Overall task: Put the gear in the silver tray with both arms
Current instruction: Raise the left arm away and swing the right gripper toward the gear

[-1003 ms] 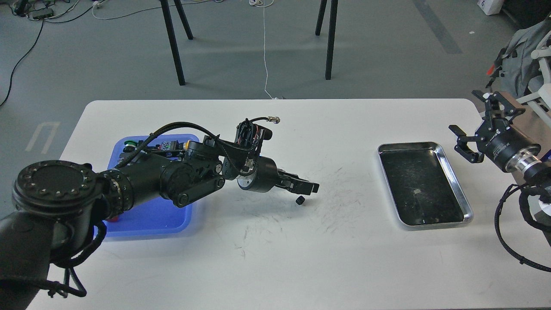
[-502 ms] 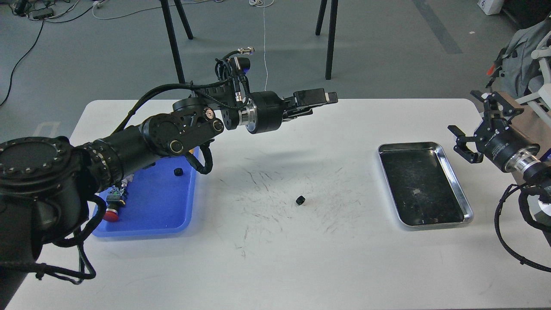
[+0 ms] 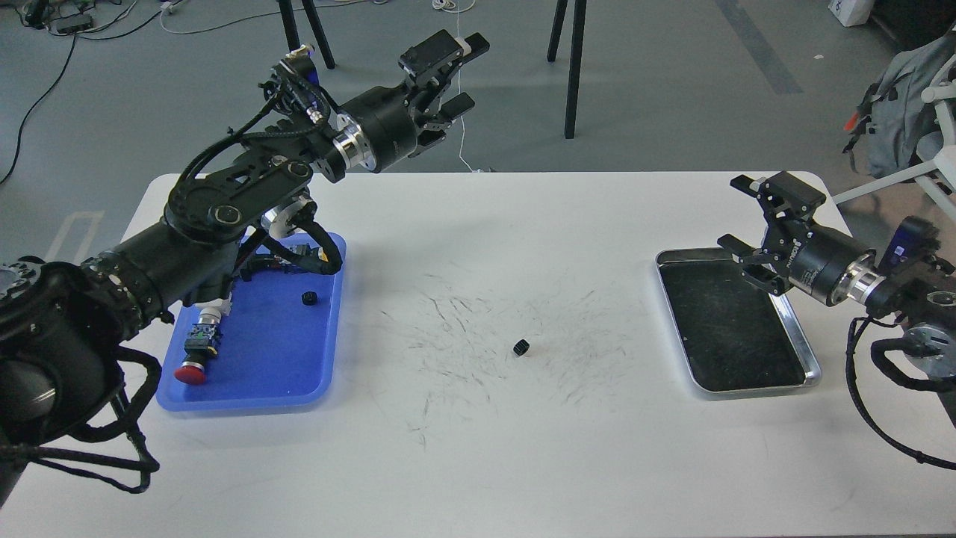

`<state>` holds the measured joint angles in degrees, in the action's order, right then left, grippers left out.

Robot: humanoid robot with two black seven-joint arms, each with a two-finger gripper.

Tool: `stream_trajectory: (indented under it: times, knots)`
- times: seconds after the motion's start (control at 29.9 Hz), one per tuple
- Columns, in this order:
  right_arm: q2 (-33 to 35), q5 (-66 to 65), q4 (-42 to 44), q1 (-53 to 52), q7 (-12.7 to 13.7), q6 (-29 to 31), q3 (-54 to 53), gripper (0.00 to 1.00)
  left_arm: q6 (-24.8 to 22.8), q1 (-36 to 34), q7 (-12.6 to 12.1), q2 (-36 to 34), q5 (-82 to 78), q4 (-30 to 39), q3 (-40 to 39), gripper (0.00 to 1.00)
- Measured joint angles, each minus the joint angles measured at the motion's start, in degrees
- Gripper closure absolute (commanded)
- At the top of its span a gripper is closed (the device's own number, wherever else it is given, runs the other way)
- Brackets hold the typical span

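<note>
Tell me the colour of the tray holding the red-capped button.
Blue; the blue tray shows clearly in the head view.

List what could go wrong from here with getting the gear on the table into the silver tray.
1. The small black gear lies alone on the scuffed white table, apart from both grippers; being so small, it may slip or roll at pickup.
2. The open right gripper hangs over the shallow shiny silver tray's far edge and could bump its rim.
3. A second black gear sits in the blue plastic tray; the open left gripper could pick the wrong one.
</note>
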<state>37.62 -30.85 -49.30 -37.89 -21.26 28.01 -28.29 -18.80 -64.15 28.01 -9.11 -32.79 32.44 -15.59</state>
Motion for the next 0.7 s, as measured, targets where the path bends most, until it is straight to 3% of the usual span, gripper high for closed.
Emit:
stream_trajectory:
  times: [0.17,0.7]
  knots:
    - [0.0,-7.9,-2.9,-0.7,0.3,0.0,0.0,0.02,1.5,1.9,0.0,-0.7,1.8,0.0,-0.1,0.00]
    - [0.6,-8.2,-3.1,-1.9,0.3,0.0,-4.2,0.02,4.6,6.6,0.0,-1.6,6.7,0.0,-1.7,0.00]
